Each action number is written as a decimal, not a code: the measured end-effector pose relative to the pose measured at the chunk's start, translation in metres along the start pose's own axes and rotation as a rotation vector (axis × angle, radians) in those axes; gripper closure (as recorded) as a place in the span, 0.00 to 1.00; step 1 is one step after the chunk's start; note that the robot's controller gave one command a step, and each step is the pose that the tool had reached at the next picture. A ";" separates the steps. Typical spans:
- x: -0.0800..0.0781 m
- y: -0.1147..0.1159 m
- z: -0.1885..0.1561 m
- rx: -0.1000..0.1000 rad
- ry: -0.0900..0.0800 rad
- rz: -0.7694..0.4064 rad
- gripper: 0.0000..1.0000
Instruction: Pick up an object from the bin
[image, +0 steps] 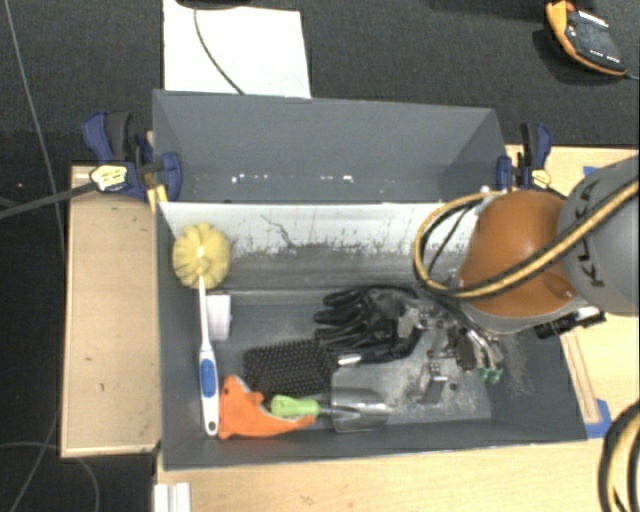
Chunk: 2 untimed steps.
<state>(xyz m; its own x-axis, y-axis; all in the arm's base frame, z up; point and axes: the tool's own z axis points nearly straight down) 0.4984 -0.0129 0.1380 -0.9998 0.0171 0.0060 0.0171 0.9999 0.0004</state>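
Note:
My gripper is down in the right part of the bin, under the arm's orange cover, over the bin floor. Just left of it lies a crumpled black glove, which reaches up to the gripper's body. A flat grey metal piece lies below the glove, a little left of the gripper. Further left is a black hairbrush. I see nothing held in the gripper.
A green-handled tool and an orange cloth-like thing lie at the front left. A dish brush with a yellow head, white handle and blue grip runs along the left wall. The arm covers the bin's right side.

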 end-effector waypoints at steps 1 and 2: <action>-0.002 0.000 -0.004 0.000 -0.008 -0.001 0.00; -0.078 0.056 0.068 -0.002 -0.003 0.042 0.00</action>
<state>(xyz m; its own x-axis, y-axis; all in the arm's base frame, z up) 0.5768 0.0417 0.0699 -0.9983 0.0588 0.0031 0.0588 0.9983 0.0025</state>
